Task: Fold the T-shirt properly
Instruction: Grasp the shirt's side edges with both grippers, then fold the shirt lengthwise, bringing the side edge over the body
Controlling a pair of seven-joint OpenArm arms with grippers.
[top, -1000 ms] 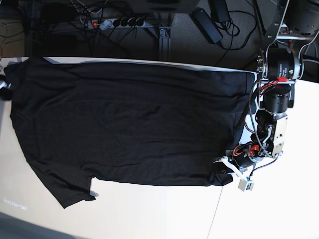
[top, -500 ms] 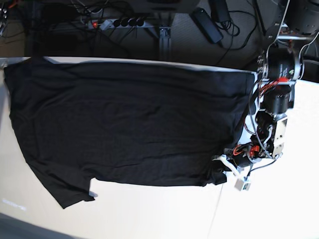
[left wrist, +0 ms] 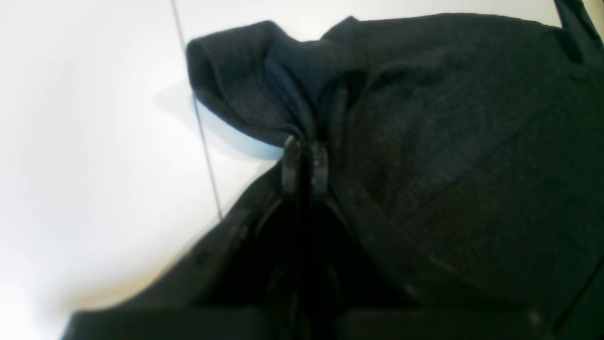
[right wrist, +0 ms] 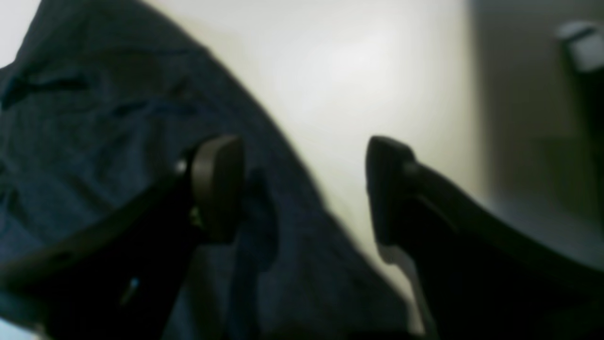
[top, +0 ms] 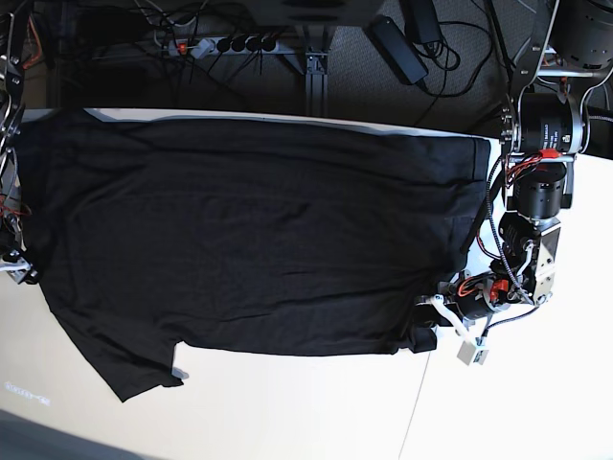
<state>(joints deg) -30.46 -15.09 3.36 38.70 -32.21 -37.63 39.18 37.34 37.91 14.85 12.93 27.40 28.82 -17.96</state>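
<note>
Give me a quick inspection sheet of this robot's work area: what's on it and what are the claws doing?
Surface: white table, seam line near the left arm.
Job's things: black T-shirt spread flat, unfolded, one sleeve toward the front right.
Clutter: nothing seen.
Grippers: left gripper shut on the T-shirt's corner; right gripper open over the T-shirt's edge.
Cables: red and black wiring on the left arm.
Surroundings: power strip and cords on the dark floor.
</note>
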